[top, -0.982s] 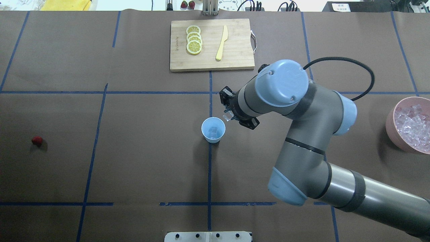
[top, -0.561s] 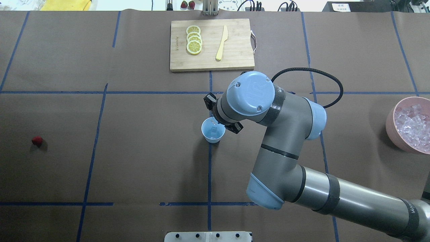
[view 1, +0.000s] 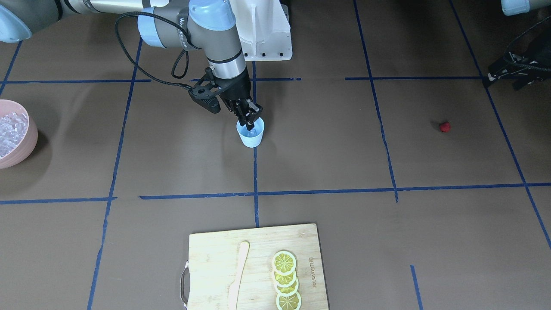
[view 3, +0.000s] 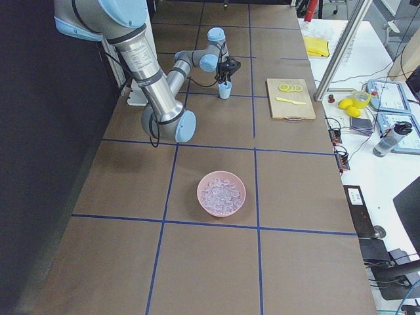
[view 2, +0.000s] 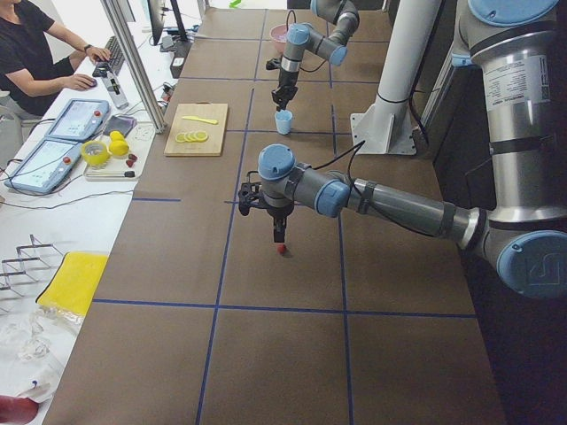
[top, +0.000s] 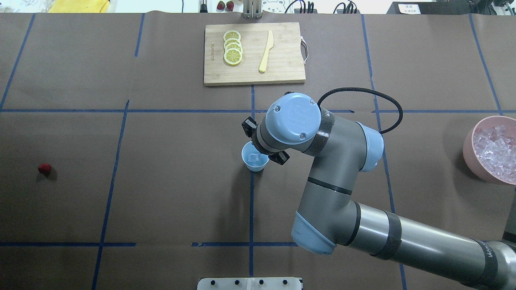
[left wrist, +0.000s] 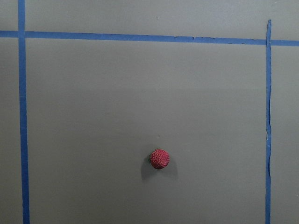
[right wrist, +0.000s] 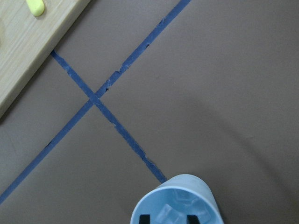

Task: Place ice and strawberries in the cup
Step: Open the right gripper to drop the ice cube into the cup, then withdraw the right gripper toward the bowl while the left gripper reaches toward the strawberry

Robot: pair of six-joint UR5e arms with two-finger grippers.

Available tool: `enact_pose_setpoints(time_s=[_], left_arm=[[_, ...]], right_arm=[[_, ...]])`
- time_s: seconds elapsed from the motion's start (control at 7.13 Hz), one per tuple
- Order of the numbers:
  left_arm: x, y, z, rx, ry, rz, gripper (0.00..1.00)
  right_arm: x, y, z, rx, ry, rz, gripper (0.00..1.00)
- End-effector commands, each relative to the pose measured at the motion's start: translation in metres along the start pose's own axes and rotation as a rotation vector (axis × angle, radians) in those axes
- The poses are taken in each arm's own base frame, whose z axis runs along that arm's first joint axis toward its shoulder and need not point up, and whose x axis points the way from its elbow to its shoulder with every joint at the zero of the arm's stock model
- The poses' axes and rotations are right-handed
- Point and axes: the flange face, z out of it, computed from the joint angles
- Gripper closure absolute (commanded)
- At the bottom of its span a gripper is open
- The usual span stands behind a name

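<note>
At the middle of the table, your right tool [view 1: 250,119] hangs straight down over the cup [view 1: 251,138], with its tips right at the mouth. The right wrist camera shows the two fingertips [right wrist: 145,218] with a gap between them, and ice [right wrist: 180,203] lying in the cup just below. I cannot tell whether one cube is pinched in that gap or all of it lies loose.

Expect the ice to be hard, slick and probably wet. I judge it best taken on two flat opposite faces, squarely, because a skewed pinch could squirt a cube out sideways. The rest of the ice [top: 494,153] is heaped in the pink bowl [top: 467,149] at the table's right edge, well apart from the cup. The cup looks light and thin-walled (a nudge on the rim would likely tip it). Lift straight up and keep the tips clear of the wall.

The strawberry [left wrist: 159,158] lies alone on the left side of the table, well apart from the cup. It is small, round and bumpy, so it may roll if only one finger touches it. It may also bruise, so take it across its widest part with a light squeeze. Your left tool [view 2: 279,237] hangs high above it in the left side view. The left wrist camera has the berry a little below centre with no fingers in the picture, and that tool is wide open.
</note>
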Motion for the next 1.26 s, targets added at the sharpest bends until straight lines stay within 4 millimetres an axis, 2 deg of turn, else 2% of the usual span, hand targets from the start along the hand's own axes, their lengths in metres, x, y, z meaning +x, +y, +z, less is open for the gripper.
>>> enact_pose_setpoints(time_s=[0.0, 0.14, 0.28, 0.42, 0.56, 0.7, 0.84, 0.98, 1.12], left_arm=[[-0.003, 0.002, 0.001, -0.004, -0.001, -0.006, 0.0], [-0.001, 0.006, -0.002, -0.001, -0.001, -0.002, 0.0], [-0.003, 0.008, -0.002, -0.003, -0.002, -0.005, 0.0], [-0.003, 0.008, -0.002, -0.003, -0.002, -0.005, 0.0], [-0.003, 0.008, 0.0, -0.004, -0.005, -0.006, 0.0], [-0.003, 0.008, 0.0, -0.002, -0.01, -0.005, 0.0], [-0.002, 0.007, 0.0, -0.002, -0.011, -0.002, 0.0], [-0.002, 0.007, 0.0, 0.0, -0.014, 0.0, 0.0], [-0.002, 0.006, 0.0, 0.001, -0.015, -0.001, 0.0]], right_arm=[[0.001, 0.0, 0.001, 0.001, 0.003, -0.001, 0.61], [0.001, -0.001, 0.0, 0.002, 0.002, 0.0, 0.6], [0.001, 0.0, -0.004, -0.005, -0.003, -0.004, 0.44], [0.001, -0.01, -0.012, -0.001, -0.005, 0.001, 0.25], [0.015, -0.022, -0.035, 0.013, 0.004, 0.008, 0.01], [0.042, -0.036, -0.066, 0.018, 0.024, -0.054, 0.01], [0.072, -0.059, -0.104, 0.017, 0.037, -0.114, 0.01], [0.103, -0.08, -0.121, 0.007, 0.068, -0.165, 0.0], [0.133, -0.111, -0.132, -0.003, 0.104, -0.226, 0.0]])
